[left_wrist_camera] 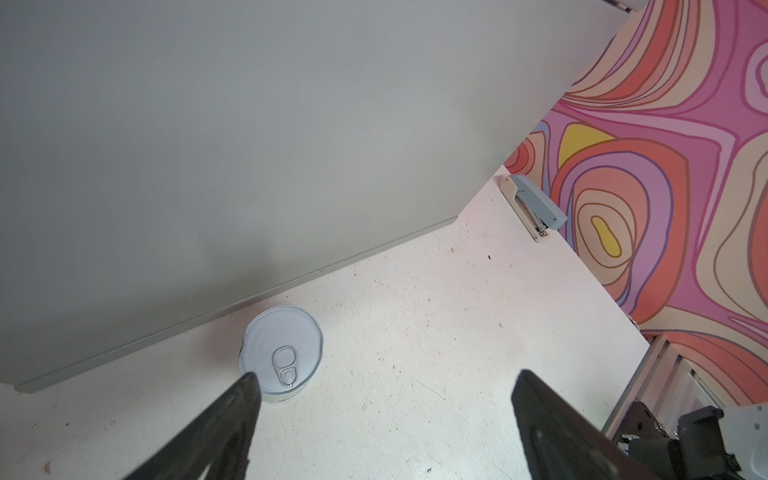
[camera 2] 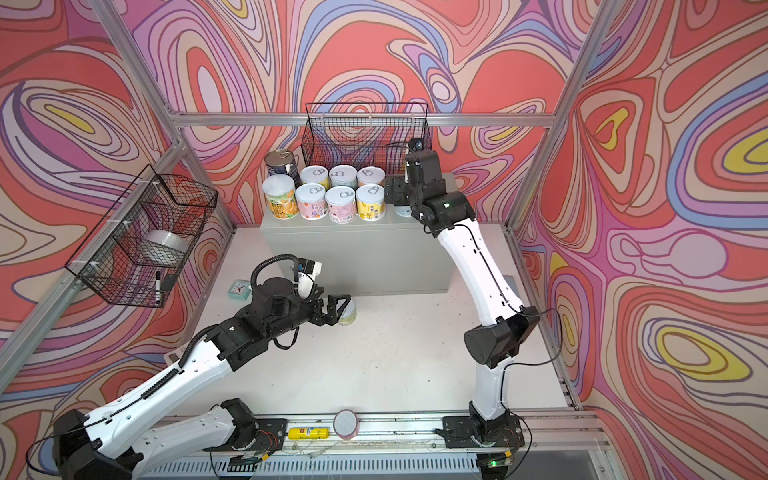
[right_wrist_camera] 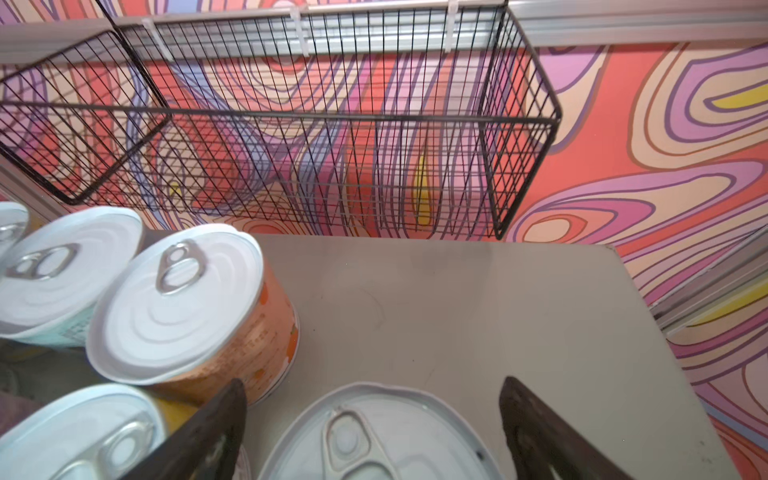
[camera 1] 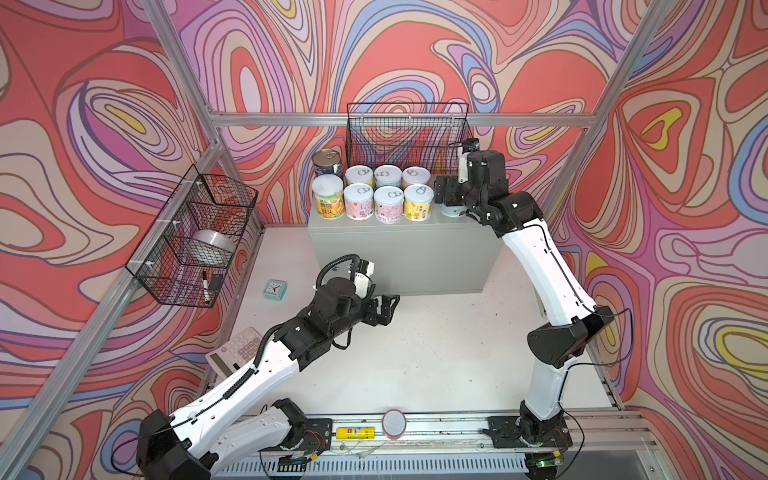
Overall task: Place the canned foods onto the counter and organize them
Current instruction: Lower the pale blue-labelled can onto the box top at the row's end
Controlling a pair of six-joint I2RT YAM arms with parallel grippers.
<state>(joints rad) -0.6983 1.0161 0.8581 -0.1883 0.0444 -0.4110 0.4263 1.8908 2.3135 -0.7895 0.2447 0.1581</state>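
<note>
Two taller canned foods, dark blue (camera 1: 327, 163) and yellow-orange (camera 1: 328, 202), stand with six short white-lidded tins (camera 1: 389, 203) in two rows on the grey counter (camera 1: 407, 257). At the rows' right end my right gripper (right_wrist_camera: 372, 386) is open. Its fingers stand on either side of another short tin (right_wrist_camera: 374, 436) on the counter top (right_wrist_camera: 478, 311), with gaps showing. On the floor before the counter stands one more short tin (left_wrist_camera: 282, 353), partly seen in a top view (camera 2: 350, 316). My left gripper (left_wrist_camera: 386, 382) hovers open above the floor, one finger (left_wrist_camera: 245, 399) overlapping that tin's edge.
A black wire basket (camera 1: 407, 137) hangs just behind the counter, and another (camera 1: 191, 237) hangs on the left wall. A teal clock (camera 1: 275, 289), a calculator (camera 1: 235, 353), a yellow tube (camera 1: 355, 432) and a pink-rimmed disc (camera 1: 394, 423) lie around the floor. A stapler (left_wrist_camera: 532, 205) lies right of the counter.
</note>
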